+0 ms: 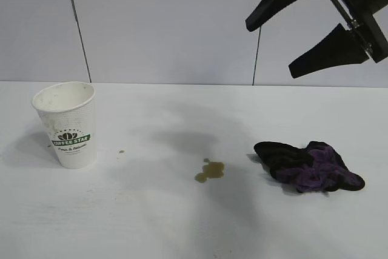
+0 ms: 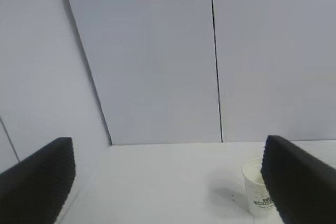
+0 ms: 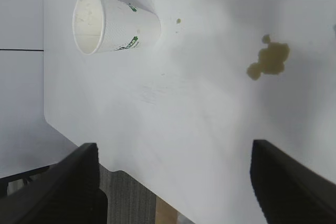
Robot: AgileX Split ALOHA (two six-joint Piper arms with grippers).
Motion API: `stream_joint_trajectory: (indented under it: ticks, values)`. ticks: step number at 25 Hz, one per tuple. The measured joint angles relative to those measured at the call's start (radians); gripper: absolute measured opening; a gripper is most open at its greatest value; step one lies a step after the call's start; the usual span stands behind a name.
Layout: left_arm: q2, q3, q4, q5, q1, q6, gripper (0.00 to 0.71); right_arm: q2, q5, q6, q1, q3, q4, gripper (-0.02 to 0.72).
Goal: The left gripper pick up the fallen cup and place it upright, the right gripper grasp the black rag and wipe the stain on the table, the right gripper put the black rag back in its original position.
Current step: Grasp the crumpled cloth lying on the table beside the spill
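Note:
The white cup with its green logo band stands upright on the table at the left. A brown stain lies near the middle. To its right sits the black rag, bunched, with purple folds. My right gripper hangs open high above the rag, holding nothing. Its wrist view looks down on the cup and the stain beyond the open right gripper. The left gripper is open wide and empty, with the cup partly hidden behind one finger. That arm is outside the exterior view.
A tiny brown droplet lies just right of the cup. Grey wall panels close the table's far side. The right wrist view shows the table's edge with floor below it.

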Motion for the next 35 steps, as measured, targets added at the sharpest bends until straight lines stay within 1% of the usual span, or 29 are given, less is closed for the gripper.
stream_joint_trajectory:
  ticks: [3, 6, 9, 12, 14, 16, 17, 19, 21, 25, 27, 29, 32, 35]
  values:
    - [-0.013, 0.117, 0.038, 0.026, 0.000, -0.053, 0.694, 0.000, 0.000, 0.000, 0.000, 0.000, -0.004, 0.545]
    - [-0.013, 0.241, 0.041, 0.040, 0.000, -0.082, 0.694, 0.000, 0.000, 0.000, 0.000, 0.000, -0.006, 0.545]
    - [-0.013, 0.352, 0.042, 0.039, 0.000, -0.126, 0.694, 0.000, 0.000, 0.000, 0.000, 0.000, -0.006, 0.545]
    - [-0.012, 0.444, 0.042, 0.011, -0.002, -0.153, 0.694, 0.000, 0.004, 0.000, 0.000, 0.000, -0.007, 0.545]
    - [-0.012, 0.500, 0.042, -0.021, -0.016, -0.160, 0.694, 0.000, 0.013, -0.004, 0.000, 0.000, -0.016, 0.545]
    - [-0.012, 0.549, 0.042, -0.031, -0.037, -0.161, 0.694, 0.000, 0.030, -0.016, 0.000, 0.000, -0.040, 0.545]
    - [-0.012, 0.574, 0.042, -0.032, -0.044, -0.161, 0.694, 0.000, 0.040, -0.023, 0.000, 0.000, -0.061, 0.545]
    - [-0.012, 0.600, 0.042, -0.057, -0.058, -0.161, 0.694, 0.000, 0.063, -0.027, 0.000, 0.000, -0.122, 0.545]
    - [-0.011, 0.614, 0.042, -0.081, -0.074, -0.161, 0.694, 0.000, 0.075, -0.024, 0.000, 0.000, -0.209, 0.545]
    - [-0.011, 0.615, 0.042, -0.087, -0.119, -0.161, 0.694, 0.020, 0.066, 0.031, 0.000, 0.000, -0.390, 0.545]
    - [-0.011, 0.615, 0.042, -0.091, -0.130, -0.161, 0.694, 0.038, 0.041, 0.061, 0.000, 0.000, -0.458, 0.545]
    - [-0.011, 0.615, 0.042, -0.092, -0.134, -0.161, 0.694, 0.060, 0.002, 0.080, 0.000, 0.000, -0.491, 0.545]
    - [-0.011, 0.615, 0.042, -0.098, -0.134, -0.161, 0.694, 0.111, -0.052, 0.086, 0.007, 0.000, -0.503, 0.545]
    - [-0.011, 0.615, 0.042, -0.098, -0.134, -0.161, 0.694, 0.179, -0.109, 0.086, 0.042, 0.000, -0.530, 0.545]
